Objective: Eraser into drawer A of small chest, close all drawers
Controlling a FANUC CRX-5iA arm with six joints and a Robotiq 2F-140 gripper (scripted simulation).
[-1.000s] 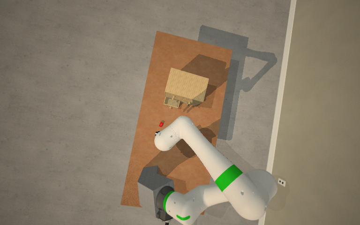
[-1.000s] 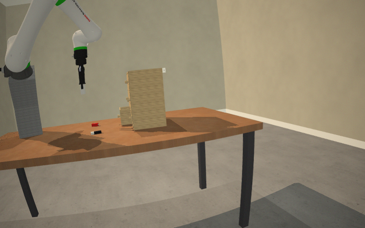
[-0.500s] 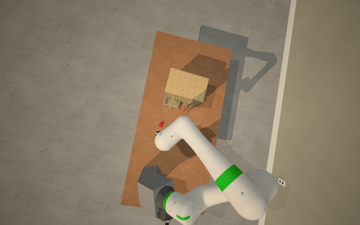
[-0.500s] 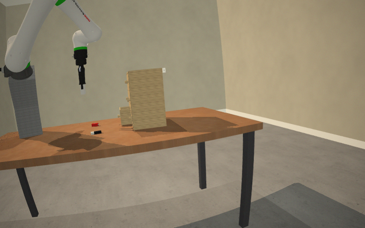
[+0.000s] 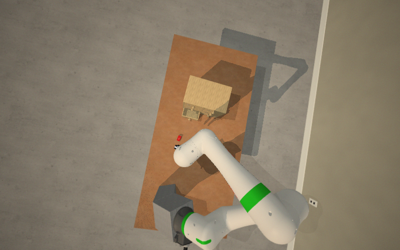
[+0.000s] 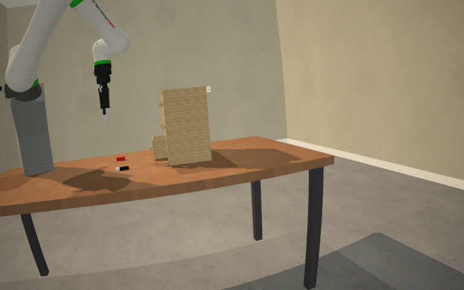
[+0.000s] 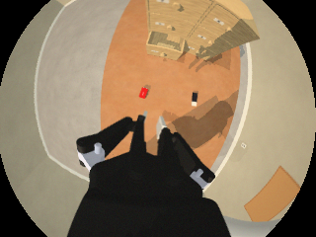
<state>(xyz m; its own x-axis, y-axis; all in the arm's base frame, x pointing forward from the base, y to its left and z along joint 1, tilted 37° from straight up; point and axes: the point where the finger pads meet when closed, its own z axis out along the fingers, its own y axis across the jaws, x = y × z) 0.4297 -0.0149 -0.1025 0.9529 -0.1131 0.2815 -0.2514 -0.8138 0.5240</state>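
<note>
Lower drawer (image 5: 191, 114) (image 6: 159, 147) (image 7: 165, 49) out of chest (image 5: 208, 91) (image 6: 188, 126) (image 7: 197, 22), eraser (image 6: 122, 168) (image 7: 195, 98) still in front of it, my end effector (image 6: 106, 115) (image 7: 152, 118) narrow, empty; placing, closing left.

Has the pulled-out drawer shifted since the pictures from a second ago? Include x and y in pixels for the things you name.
No. The pulled-out drawer (image 5: 190, 117) (image 6: 159, 147) (image 7: 164, 51) shows no visible shift: in the top and exterior views it juts from the chest (image 5: 208, 92) (image 6: 188, 126) (image 7: 197, 24) as far as before.
</note>
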